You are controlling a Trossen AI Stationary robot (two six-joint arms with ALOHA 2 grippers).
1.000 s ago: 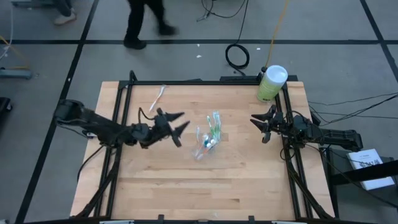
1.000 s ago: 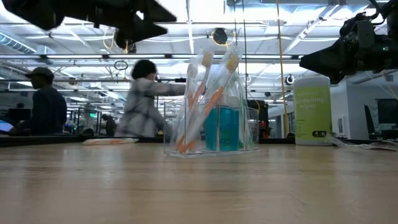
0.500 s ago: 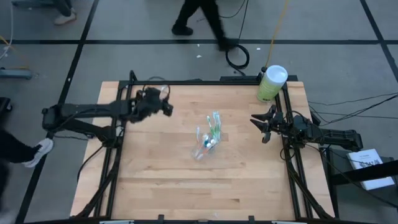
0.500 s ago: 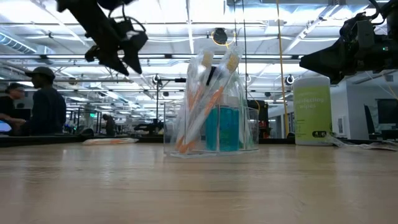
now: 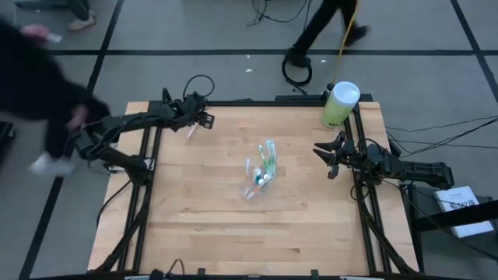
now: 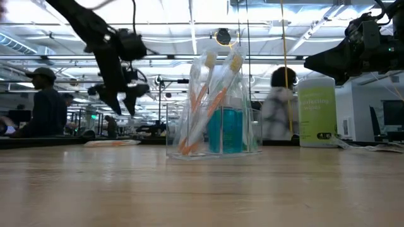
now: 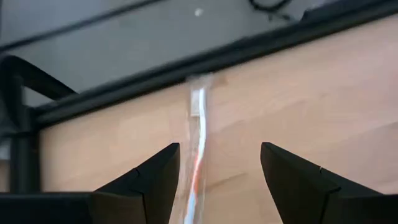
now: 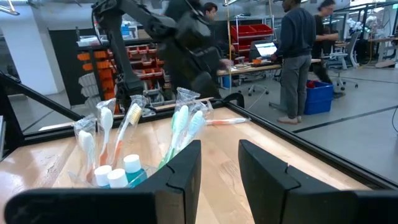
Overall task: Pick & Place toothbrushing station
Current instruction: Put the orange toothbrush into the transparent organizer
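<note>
A clear plastic holder (image 5: 261, 173) stands on its base at the table's middle, holding wrapped green-white and orange-white toothbrushes and white-capped blue bottles; it also shows in the low view (image 6: 214, 107) and the right wrist view (image 8: 134, 152). One wrapped orange-white toothbrush (image 5: 193, 129) lies flat near the far left corner. My left gripper (image 5: 199, 118) hangs open above it, pointing down, with the toothbrush (image 7: 198, 134) seen between its fingers. My right gripper (image 5: 325, 157) is open and empty at the table's right side, facing the holder.
A big pale-green canister with a white lid (image 5: 340, 104) stands at the far right corner. The black frame rail (image 7: 186, 59) runs along the far edge just beyond the loose toothbrush. People move on the floor beyond the table.
My left gripper has swung from beside the holder at the table's middle toward the far left corner, tipped to point down, and come lower over the loose toothbrush. It has stayed open. The holder and my right arm have kept still.
</note>
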